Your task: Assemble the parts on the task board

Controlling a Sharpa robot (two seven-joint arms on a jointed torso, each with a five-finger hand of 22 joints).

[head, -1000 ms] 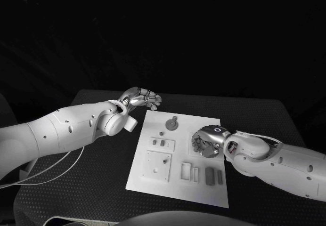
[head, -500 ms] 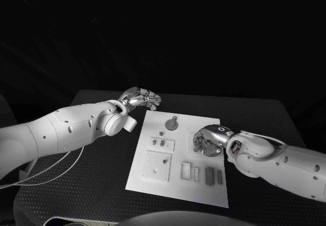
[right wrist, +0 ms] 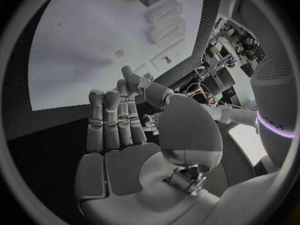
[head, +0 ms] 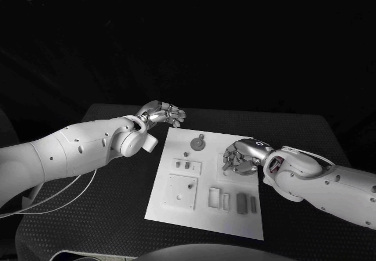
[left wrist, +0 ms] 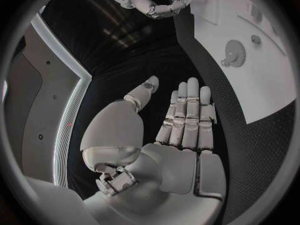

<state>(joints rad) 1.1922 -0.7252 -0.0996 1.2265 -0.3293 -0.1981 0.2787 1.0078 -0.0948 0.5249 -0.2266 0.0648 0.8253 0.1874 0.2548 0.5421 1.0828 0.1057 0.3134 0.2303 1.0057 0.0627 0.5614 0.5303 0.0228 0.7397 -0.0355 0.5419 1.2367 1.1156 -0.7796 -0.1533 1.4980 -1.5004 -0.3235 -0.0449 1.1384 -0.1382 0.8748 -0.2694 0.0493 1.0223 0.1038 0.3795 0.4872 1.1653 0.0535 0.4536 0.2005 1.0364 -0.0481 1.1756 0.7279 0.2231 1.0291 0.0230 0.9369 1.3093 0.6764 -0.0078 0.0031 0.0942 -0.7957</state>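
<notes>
The white task board [head: 205, 185] lies in the middle of the black table. On it I see a round geared part [head: 198, 143], small pegs [head: 186, 164], a square plate [head: 182, 190] and two dark bars [head: 246, 203]. My right hand [head: 239, 155] hovers over the board's right middle, fingers pointing down, holding a small part. In the right wrist view its thumb and forefinger are closed together above the board [right wrist: 81, 50]. My left hand [head: 163, 114] hangs beyond the board's far left corner. Its fingers [left wrist: 187, 115] are extended and empty, with the geared part [left wrist: 234, 55] ahead.
The board's recesses [head: 219, 198] sit in a row near its front edge. Black table [head: 102, 206] surrounds the board on all sides. A pale cable [head: 55, 198] trails under my left arm at the table's left.
My right hand has shifted slightly toward the far side of the board, with its wrist turning. The left hand has stayed where it was.
</notes>
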